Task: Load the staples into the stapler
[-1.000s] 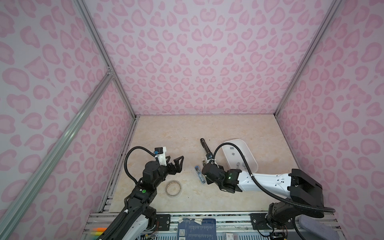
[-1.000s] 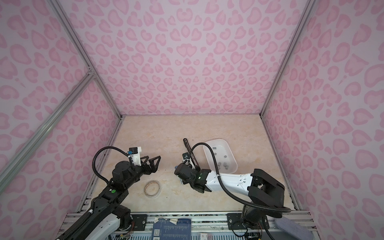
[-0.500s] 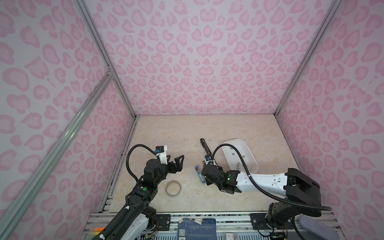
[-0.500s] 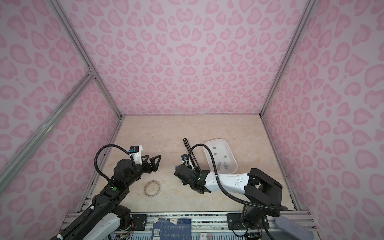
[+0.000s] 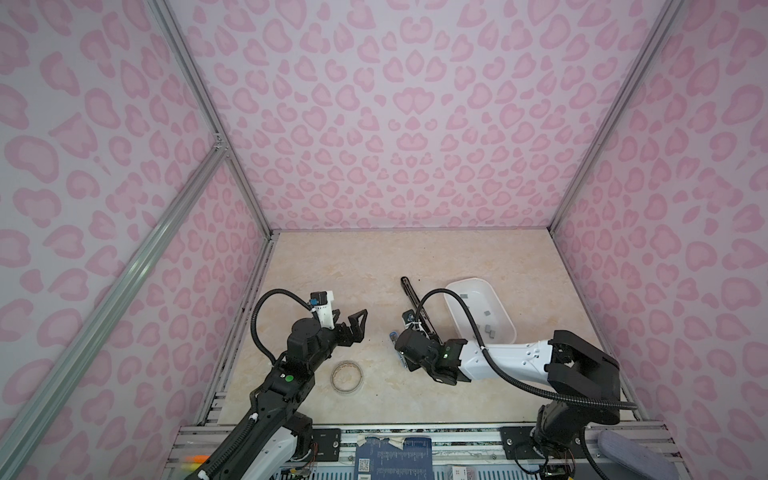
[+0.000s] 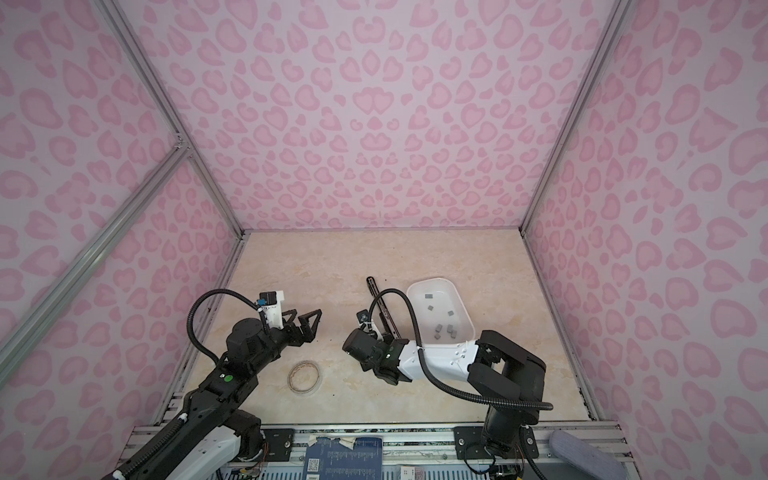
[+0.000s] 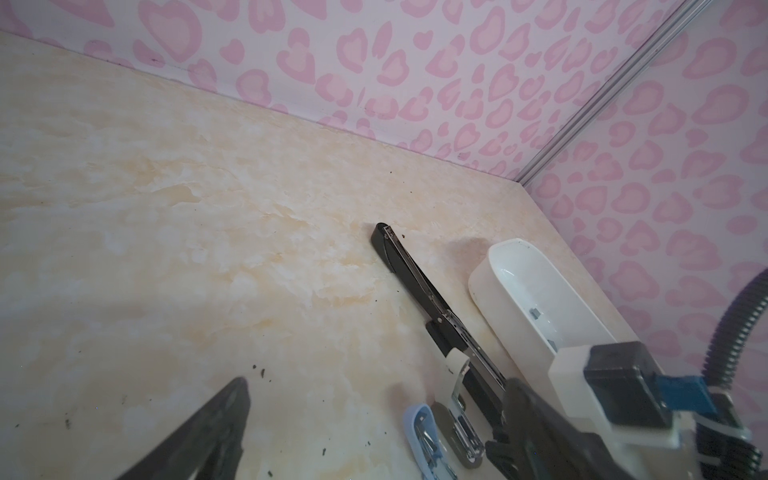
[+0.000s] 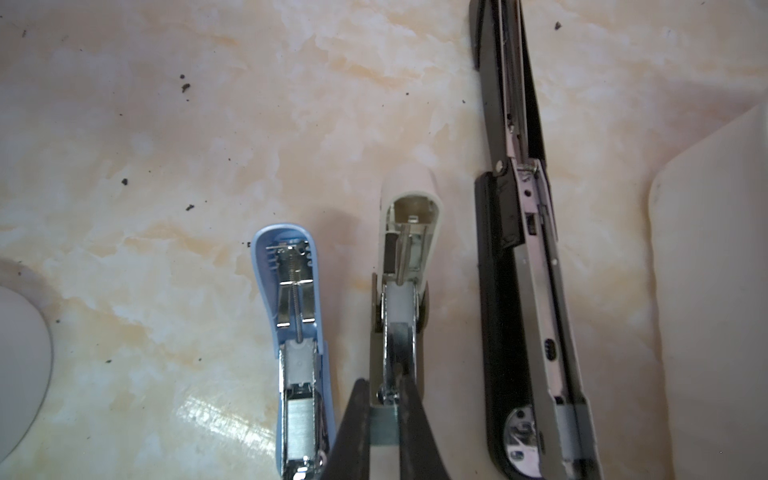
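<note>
I see pink heart-spotted walls (image 5: pixel 395 124) boxing in a beige marbled tabletop (image 5: pixel 353 266), with grey metal struts (image 5: pixel 244 187) at the corners.

Opened flat side by side left of the white tray (image 6: pixel 463 307) lie the blue stapler (image 8: pixel 297 332), leftmost, the cream stapler (image 8: pixel 409 232), and the long black stapler (image 8: pixel 528 291) nearest it, while grey staples (image 6: pixel 451 330) lie loose in the tray and one strip (image 8: pixel 383 426) is pinched by the right gripper (image 8: pixel 384 388) over the cream stapler.

a translucent tape roll (image 5: pixel 348 388) lies flat at the near left of the marble-look table (image 5: pixel 353 266). a white plastic tray (image 5: pixel 467 281) sits to the right. dark specks (image 8: pixel 185 87) dot the table, and pink heart-print walls (image 5: pixel 395 124) on aluminium rails (image 5: pixel 137 257) surround it.
</note>
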Robot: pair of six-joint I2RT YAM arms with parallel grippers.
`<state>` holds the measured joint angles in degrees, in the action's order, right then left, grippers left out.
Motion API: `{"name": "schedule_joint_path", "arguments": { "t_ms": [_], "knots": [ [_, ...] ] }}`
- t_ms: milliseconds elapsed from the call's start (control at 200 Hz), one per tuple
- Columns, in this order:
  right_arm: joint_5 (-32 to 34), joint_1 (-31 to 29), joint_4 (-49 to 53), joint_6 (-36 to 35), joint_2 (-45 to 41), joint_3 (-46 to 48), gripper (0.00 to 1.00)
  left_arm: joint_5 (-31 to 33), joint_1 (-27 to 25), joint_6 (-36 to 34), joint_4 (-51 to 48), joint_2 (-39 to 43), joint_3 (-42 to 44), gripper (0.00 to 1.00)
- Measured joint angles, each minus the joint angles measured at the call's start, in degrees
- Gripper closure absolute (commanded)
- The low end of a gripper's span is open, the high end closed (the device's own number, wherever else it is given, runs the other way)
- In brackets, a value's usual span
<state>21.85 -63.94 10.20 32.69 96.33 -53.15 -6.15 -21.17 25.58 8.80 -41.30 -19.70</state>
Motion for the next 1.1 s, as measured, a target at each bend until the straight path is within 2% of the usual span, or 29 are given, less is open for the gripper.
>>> {"name": "schedule_joint_path", "arguments": {
  "t_ms": [390,1100],
  "knots": [
    [-0.9,1.9,-1.3,-0.3,1.4,0.3,0.96,0.8,0.0,2.2,-0.1,4.0,0.1,0.04],
    [-2.4,2.8,-2.1,-0.3,3.4,-0.7,0.97,1.0,0.0,2.2,-0.1,1.8,-0.1,0.04]
  ]
}}
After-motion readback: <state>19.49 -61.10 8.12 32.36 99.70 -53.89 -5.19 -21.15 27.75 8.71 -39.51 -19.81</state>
